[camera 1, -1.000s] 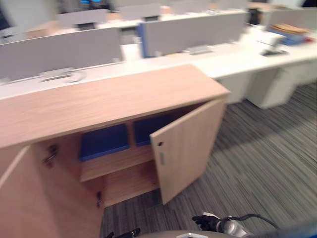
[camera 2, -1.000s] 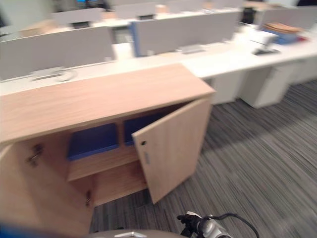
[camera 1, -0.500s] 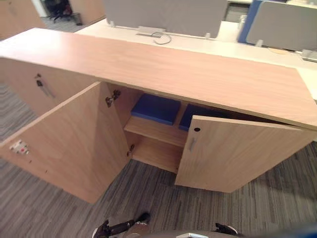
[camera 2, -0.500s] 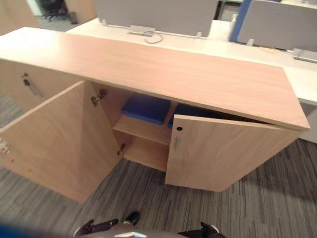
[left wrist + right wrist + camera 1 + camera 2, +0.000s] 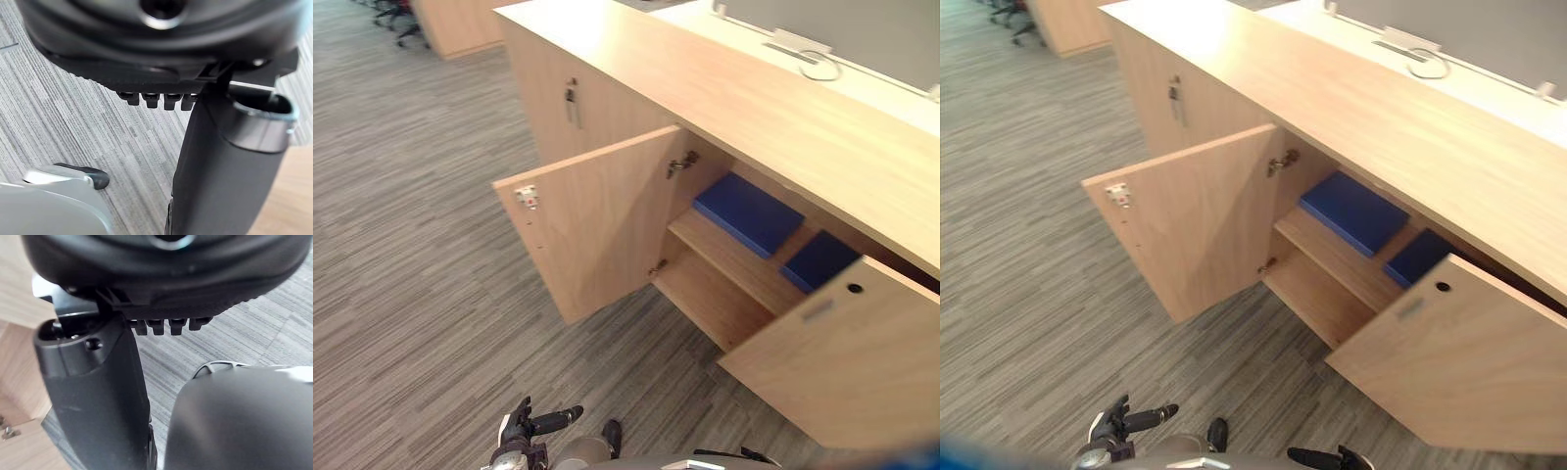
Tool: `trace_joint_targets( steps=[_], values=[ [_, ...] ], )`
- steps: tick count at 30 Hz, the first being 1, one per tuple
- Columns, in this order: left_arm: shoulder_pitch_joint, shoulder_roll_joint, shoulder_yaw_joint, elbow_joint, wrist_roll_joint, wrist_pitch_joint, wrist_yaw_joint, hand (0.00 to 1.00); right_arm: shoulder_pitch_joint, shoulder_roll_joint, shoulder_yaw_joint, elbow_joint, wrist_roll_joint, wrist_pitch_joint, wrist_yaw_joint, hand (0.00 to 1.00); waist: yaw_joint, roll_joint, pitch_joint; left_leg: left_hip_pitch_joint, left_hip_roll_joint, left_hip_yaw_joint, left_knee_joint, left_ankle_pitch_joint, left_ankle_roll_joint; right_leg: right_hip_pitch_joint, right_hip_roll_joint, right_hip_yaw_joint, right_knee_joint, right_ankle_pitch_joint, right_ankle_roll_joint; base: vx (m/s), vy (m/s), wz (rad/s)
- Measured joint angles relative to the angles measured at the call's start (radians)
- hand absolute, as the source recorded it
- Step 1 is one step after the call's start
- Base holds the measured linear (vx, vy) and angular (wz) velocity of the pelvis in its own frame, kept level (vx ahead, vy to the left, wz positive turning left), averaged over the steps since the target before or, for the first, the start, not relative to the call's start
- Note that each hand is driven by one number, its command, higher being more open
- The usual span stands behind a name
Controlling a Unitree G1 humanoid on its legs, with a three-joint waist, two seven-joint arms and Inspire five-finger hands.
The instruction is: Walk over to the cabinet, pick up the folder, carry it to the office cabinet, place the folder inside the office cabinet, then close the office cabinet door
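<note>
A grey striped carpet floor (image 5: 411, 255) is being crossed by a long, low cabinet of light wood (image 5: 783, 117), which is being viewed from above with both of its doors standing open. The broad left door (image 5: 597, 225) is being swung far out over the carpet, and the right door (image 5: 847, 372) is being left roughly half open. Inside, a wooden shelf (image 5: 729, 262) is being used to carry two flat blue folders (image 5: 749, 211) (image 5: 819, 260), lying side by side and close together; which of them is the task's folder cannot be told. The left hand (image 5: 521, 431) is being carried low over the carpet with its fingers (image 5: 149, 99) relaxed and nothing in them, and the right hand (image 5: 1320, 457) is likewise being held loose and empty. From this the carrying and placing are being judged as done, assuming this is the office cabinet. The closing of the doors is being judged as the part not yet done.
</note>
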Motion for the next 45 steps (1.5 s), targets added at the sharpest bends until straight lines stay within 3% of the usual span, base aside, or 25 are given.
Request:
trace_joint_targets(
  steps=[3,5,14,18,22,27,33,42,45],
  values=[
    [0.063,-0.050,0.025,-0.114,-0.037,0.000,0.001,1.00,0.002,0.006,-0.022,-0.004,0.010,-0.014,-0.001,1.00,0.000,0.009,-0.046,0.053,-0.011,-0.033,-0.136,0.066,-0.003,-0.003,-0.003,-0.003,-0.016,0.020,0.029,0.03,-0.042,0.31],
    [0.066,-0.092,0.063,-0.178,-0.046,0.000,0.003,1.00,-0.006,0.015,-0.030,-0.021,0.011,-0.014,-0.002,1.00,0.002,0.025,-0.044,0.072,-0.009,-0.044,-0.193,0.100,-0.005,0.004,0.003,-0.005,-0.034,0.024,0.036,0.05,-0.078,0.14],
    [0.066,-0.112,0.185,-0.520,0.001,0.006,0.092,1.00,-0.010,0.046,-0.008,-0.050,0.016,-0.014,0.005,1.00,-0.001,0.035,-0.044,0.117,0.006,-0.025,-0.209,0.100,-0.011,0.044,0.020,0.017,-0.061,0.054,0.030,0.02,-0.042,-0.06],
    [0.019,-0.091,0.223,-0.553,0.087,0.018,0.127,1.00,-0.013,0.047,0.034,-0.063,0.009,-0.013,0.019,1.00,-0.002,0.042,-0.041,0.127,0.018,0.015,-0.214,0.094,-0.019,0.042,0.025,0.053,-0.068,0.067,0.027,-0.07,0.015,-0.31],
    [-0.037,-0.031,0.271,-0.549,0.093,0.051,0.136,1.00,-0.015,0.047,0.051,-0.066,0.007,-0.012,0.037,1.00,-0.007,0.040,-0.042,0.134,0.028,0.063,-0.215,0.085,-0.029,0.039,0.030,0.096,-0.090,0.068,0.028,-0.09,-0.002,-0.42],
    [-0.119,0.053,0.315,-0.484,0.016,0.051,0.144,1.00,-0.014,0.029,0.050,-0.066,0.009,-0.009,0.044,1.00,-0.021,0.047,-0.046,0.138,0.041,0.106,-0.215,0.082,-0.033,0.028,0.039,0.135,-0.106,0.068,0.027,-0.07,-0.011,-0.25],
    [-0.175,0.119,0.315,-0.374,-0.044,0.051,0.119,1.00,-0.002,0.015,0.042,-0.064,0.011,-0.008,0.045,1.00,-0.023,0.035,-0.053,0.139,0.041,0.129,-0.215,0.070,-0.034,0.030,0.040,0.156,-0.126,0.068,0.027,0.03,-0.008,-0.11],
    [-0.368,0.367,0.303,-0.109,-0.194,0.053,0.056,1.00,-0.001,0.016,-0.053,-0.037,0.060,0.004,0.046,1.00,-0.025,0.035,-0.053,0.172,0.074,0.166,-0.209,0.058,-0.047,0.030,0.065,0.207,-0.105,0.093,-0.009,0.05,-0.017,-0.14],
    [-0.450,0.444,0.287,0.014,-0.246,0.051,0.034,1.00,0.005,0.006,-0.092,-0.035,0.089,0.004,0.046,1.00,-0.029,0.062,-0.053,0.180,0.088,0.178,-0.208,0.057,-0.050,0.023,0.076,0.228,-0.093,0.106,-0.018,-0.02,-0.019,-0.14]
  ],
)
